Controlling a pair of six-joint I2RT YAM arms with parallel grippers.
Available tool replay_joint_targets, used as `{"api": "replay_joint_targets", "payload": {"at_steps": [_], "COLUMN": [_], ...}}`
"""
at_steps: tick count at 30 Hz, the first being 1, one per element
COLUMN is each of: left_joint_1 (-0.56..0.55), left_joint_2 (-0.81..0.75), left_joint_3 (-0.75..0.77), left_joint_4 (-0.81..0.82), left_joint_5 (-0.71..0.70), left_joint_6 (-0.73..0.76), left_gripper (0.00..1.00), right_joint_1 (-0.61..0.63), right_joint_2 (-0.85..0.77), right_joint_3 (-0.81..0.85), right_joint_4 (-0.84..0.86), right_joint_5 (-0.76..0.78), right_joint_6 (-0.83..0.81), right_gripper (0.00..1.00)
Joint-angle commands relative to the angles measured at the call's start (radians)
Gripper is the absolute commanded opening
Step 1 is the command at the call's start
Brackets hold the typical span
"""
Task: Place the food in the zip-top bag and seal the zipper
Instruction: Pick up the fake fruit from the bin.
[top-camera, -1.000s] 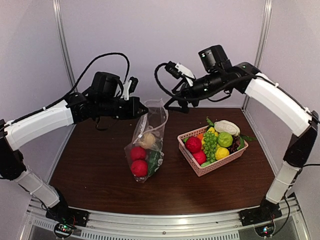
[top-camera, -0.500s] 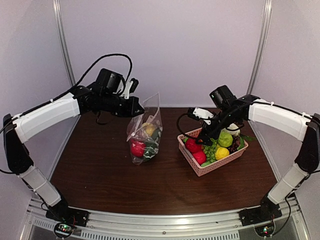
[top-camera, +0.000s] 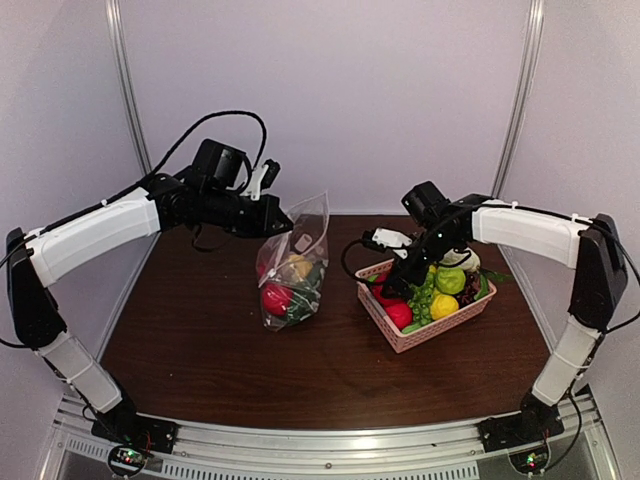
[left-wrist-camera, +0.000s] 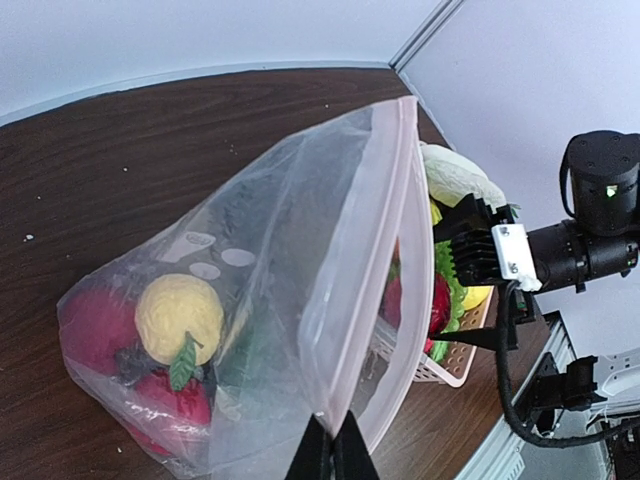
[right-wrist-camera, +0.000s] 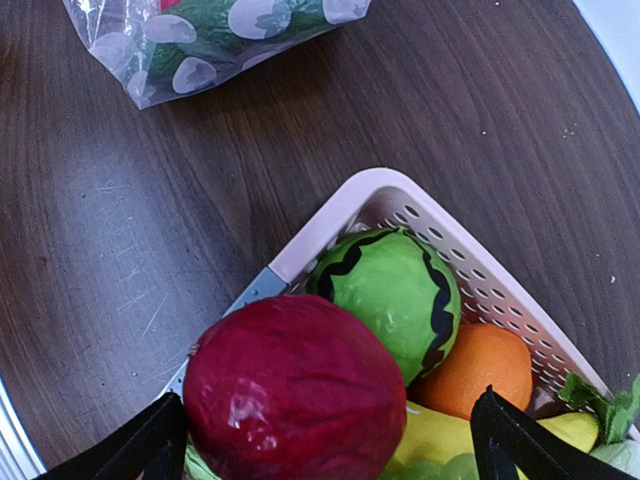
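Observation:
The zip-top bag (top-camera: 293, 268) hangs from my left gripper (top-camera: 284, 221), its bottom resting on the table. In the left wrist view my left gripper (left-wrist-camera: 329, 447) is shut on the bag's rim, and the pale zipper strip (left-wrist-camera: 388, 240) runs up from it with the mouth gaping. Inside lie a yellow fruit (left-wrist-camera: 180, 316) and red ones (left-wrist-camera: 165, 402). My right gripper (top-camera: 392, 284) is low over the pink basket's left end. In the right wrist view it (right-wrist-camera: 328, 412) is open, its fingers either side of a dark red round food (right-wrist-camera: 292, 385). No slider tab shows.
The pink lattice basket (top-camera: 437, 327) on the right holds a red ball, green grapes (top-camera: 419, 285), a yellow piece, a green apple (top-camera: 450, 279) and a white cabbage. The right wrist view shows a green striped melon (right-wrist-camera: 392, 285) and an orange (right-wrist-camera: 480, 365) behind the red food.
My right arm swung from above the bag down to the basket and closed in on the red food. My left arm shifted slightly, still holding the bag by its rim.

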Motion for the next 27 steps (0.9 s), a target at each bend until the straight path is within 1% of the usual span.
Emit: {"api": "replay_joint_targets", "payload": {"at_steps": [1, 3, 7, 9, 12, 14, 18, 21, 23, 25, 27], "left_joint_1": [0.0, 0.0, 0.0, 0.0, 0.0, 0.0, 0.0, 0.0, 0.0, -0.001, -0.002], "left_joint_2": [-0.031, -0.035, -0.034, -0.032, -0.025, -0.018, -0.003, 0.012, 0.016, 0.016, 0.01], "left_joint_3": [-0.015, -0.02, -0.026, -0.026, -0.025, -0.021, -0.016, -0.005, 0.001, 0.001, 0.0], "left_joint_4": [0.043, 0.044, 0.046, 0.048, 0.052, 0.056, 0.071, 0.077, 0.077, 0.077, 0.077], "left_joint_5": [0.014, 0.015, 0.019, 0.022, 0.026, 0.034, 0.054, 0.077, 0.088, 0.094, 0.102], "left_joint_6": [-0.013, -0.015, -0.017, -0.017, -0.017, -0.019, -0.03, -0.041, -0.047, -0.052, -0.056], "left_gripper": [0.0, 0.0, 0.0, 0.0, 0.0, 0.0, 0.0, 0.0, 0.0, 0.0, 0.0], "right_joint_1": [0.006, 0.006, 0.006, 0.007, 0.007, 0.008, 0.032, 0.06, 0.076, 0.089, 0.104], "right_joint_2": [0.033, 0.039, 0.051, 0.029, -0.035, -0.075, -0.141, -0.18, -0.181, -0.149, -0.093], "right_joint_3": [0.048, 0.056, 0.087, 0.102, 0.133, 0.168, 0.255, 0.289, 0.302, 0.331, 0.389], "right_joint_4": [-0.037, -0.046, -0.096, -0.117, -0.141, -0.166, -0.181, -0.109, -0.032, 0.017, 0.024], "right_joint_5": [-0.054, -0.063, -0.074, -0.077, -0.071, -0.099, -0.24, -0.341, -0.379, -0.407, -0.437], "right_joint_6": [-0.002, -0.002, -0.008, -0.009, -0.01, -0.008, -0.004, 0.016, 0.049, 0.093, 0.113], "right_gripper": [0.99, 0.95, 0.75, 0.71, 0.69, 0.69, 0.68, 0.69, 0.7, 0.7, 0.7]}}
